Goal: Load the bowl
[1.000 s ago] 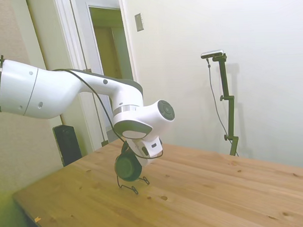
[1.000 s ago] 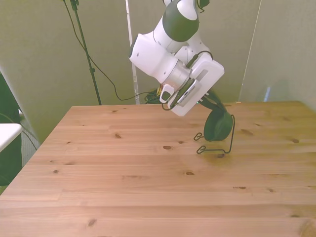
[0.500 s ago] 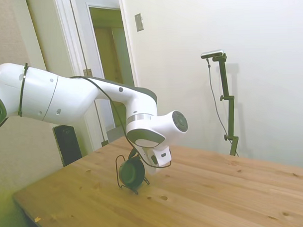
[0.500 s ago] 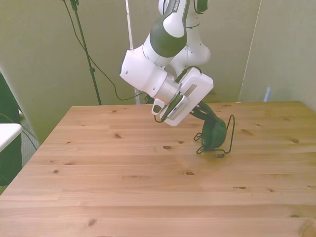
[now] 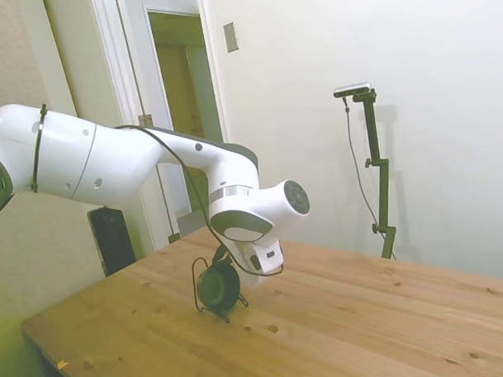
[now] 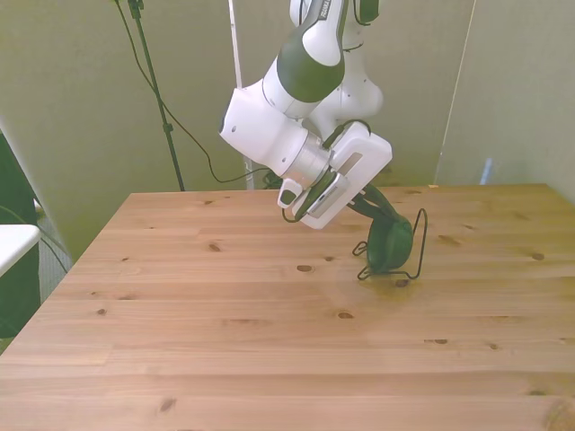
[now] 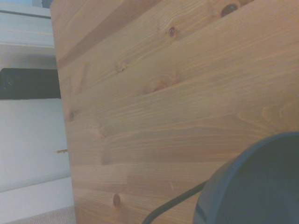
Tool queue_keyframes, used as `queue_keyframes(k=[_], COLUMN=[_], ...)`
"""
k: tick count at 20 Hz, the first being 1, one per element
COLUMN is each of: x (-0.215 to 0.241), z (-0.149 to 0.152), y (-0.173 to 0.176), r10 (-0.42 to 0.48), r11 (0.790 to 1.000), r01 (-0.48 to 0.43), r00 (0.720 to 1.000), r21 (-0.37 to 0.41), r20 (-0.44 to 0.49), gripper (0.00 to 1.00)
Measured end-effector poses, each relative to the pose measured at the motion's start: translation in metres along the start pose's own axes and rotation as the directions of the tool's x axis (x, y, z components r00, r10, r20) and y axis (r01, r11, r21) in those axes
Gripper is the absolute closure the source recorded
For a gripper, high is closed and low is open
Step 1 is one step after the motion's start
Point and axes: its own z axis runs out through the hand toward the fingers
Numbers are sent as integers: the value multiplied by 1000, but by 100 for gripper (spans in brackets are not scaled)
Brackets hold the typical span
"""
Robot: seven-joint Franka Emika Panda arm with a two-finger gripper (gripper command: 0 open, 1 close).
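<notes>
You are looking at a wooden table [image 6: 225, 341] with one white robot arm [image 6: 278, 135] bent down over it. In the front view, the bowl [image 6: 391, 244] sits toward the table's 2 o'clock area. It is small, round and dark green, and it stands on its edge rather than flat. It rests in a thin dark wire rack [image 6: 415, 260] whose loops touch the table. The tool [image 6: 375, 208] reaches down to the upper part of the bowl, at about the bowl's 11 o'clock in the front view. Its fingers are dark and merge with the bowl, but they are clamped on the rim.

In the side view, the bowl [image 5: 218, 286] appears just below the arm's white wrist, with the rack [image 5: 227, 309] under it.

The wrist view shows blurred wood grain [image 7: 163, 93] and a dark curved shape, probably the bowl [image 7: 257, 186].
</notes>
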Motion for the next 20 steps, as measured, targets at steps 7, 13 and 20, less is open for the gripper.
queue_keyframes(k=[7, 13, 20], x=[-6, -8, -50], z=[9, 12, 4], y=[-7, -11, -38], r10=[3, 0, -50], r11=[1000, 999, 990], r01=[-3, 1, 31], r00=[1000, 1000, 988], r21=[-25, -36, -136], r20=[3, 1, -143], gripper=[0, 0, 0])
